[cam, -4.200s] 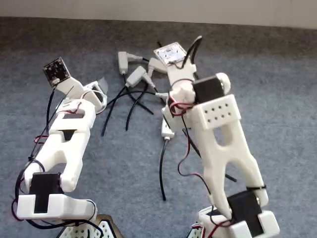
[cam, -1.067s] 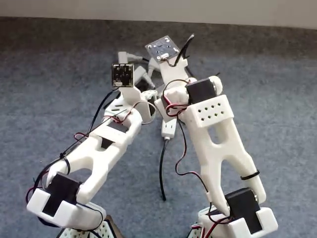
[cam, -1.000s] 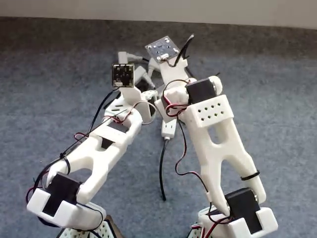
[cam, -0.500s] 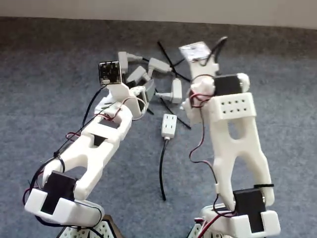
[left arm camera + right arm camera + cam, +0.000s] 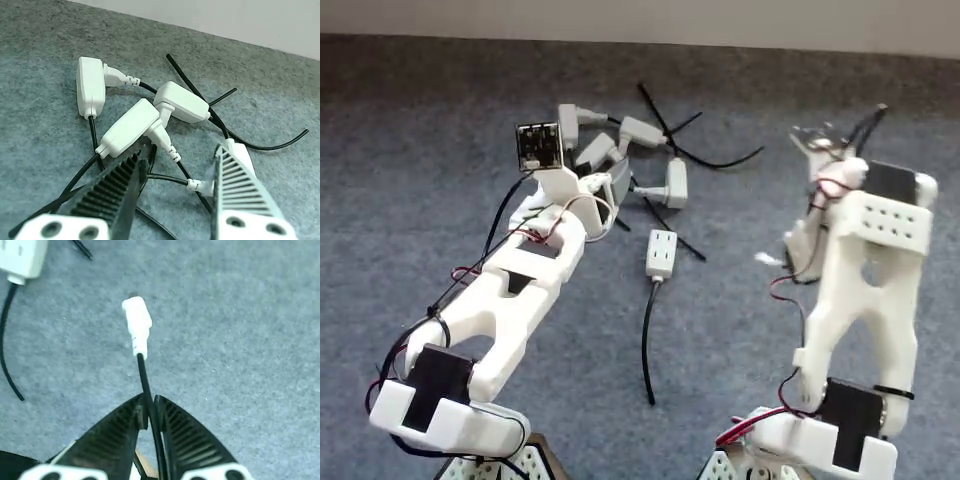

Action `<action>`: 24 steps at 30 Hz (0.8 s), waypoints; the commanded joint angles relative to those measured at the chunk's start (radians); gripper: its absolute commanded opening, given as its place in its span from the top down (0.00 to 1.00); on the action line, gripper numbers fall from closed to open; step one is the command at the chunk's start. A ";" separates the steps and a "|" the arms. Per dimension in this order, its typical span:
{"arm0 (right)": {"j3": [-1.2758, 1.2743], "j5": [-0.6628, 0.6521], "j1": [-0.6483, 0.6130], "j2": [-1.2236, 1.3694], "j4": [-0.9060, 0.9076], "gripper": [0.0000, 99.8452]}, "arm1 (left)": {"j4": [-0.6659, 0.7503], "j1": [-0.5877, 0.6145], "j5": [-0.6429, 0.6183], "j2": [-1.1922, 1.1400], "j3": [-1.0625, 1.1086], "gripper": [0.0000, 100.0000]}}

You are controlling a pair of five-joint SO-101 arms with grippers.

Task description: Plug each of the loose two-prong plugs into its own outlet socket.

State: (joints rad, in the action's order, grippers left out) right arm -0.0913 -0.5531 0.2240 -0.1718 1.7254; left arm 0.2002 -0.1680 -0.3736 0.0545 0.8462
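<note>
Across the whole worktop (image 5: 410, 300), grey short-pile carpet (image 5: 440, 120), meeting a pale plain wall (image 5: 640, 18) along the far edge. Toward the far middle, a tangle of white boxy pieces (image 5: 129, 128) on thin black cords (image 5: 200, 95), touching and crossing one another, several with a slimmer white plug end joined at one side. Just nearer than the tangle, a white outlet socket block (image 5: 661, 254) flat on the carpet, with the block's cord (image 5: 646, 340) trailing back toward the arms. Over the tangle, the left fingers (image 5: 115, 185) spread wide and pinching nothing, with a cord crossing and one boxy piece seen through the gap. Off to the right, well apart from the block and the tangle, the right fingers (image 5: 185, 435) pressed together on a held cord (image 5: 145, 375), black and thin. Just past their tips, a small white plug (image 5: 136, 322) on the end of that cord, over bare carpet.
</note>
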 commanded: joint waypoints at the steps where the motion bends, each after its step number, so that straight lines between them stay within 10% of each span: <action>1: -0.044 -0.137 0.134 -0.015 0.035 0.98 | 0.018 0.005 0.003 0.005 -0.005 0.77; 24: -0.236 -0.595 0.163 -0.024 -0.114 0.83 | 0.014 0.012 0.003 -0.147 -0.120 0.77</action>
State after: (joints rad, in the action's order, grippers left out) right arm -0.3690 -1.0917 0.4005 -0.1718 1.6241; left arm 0.2002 -0.1680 -0.3736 -0.0990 0.7649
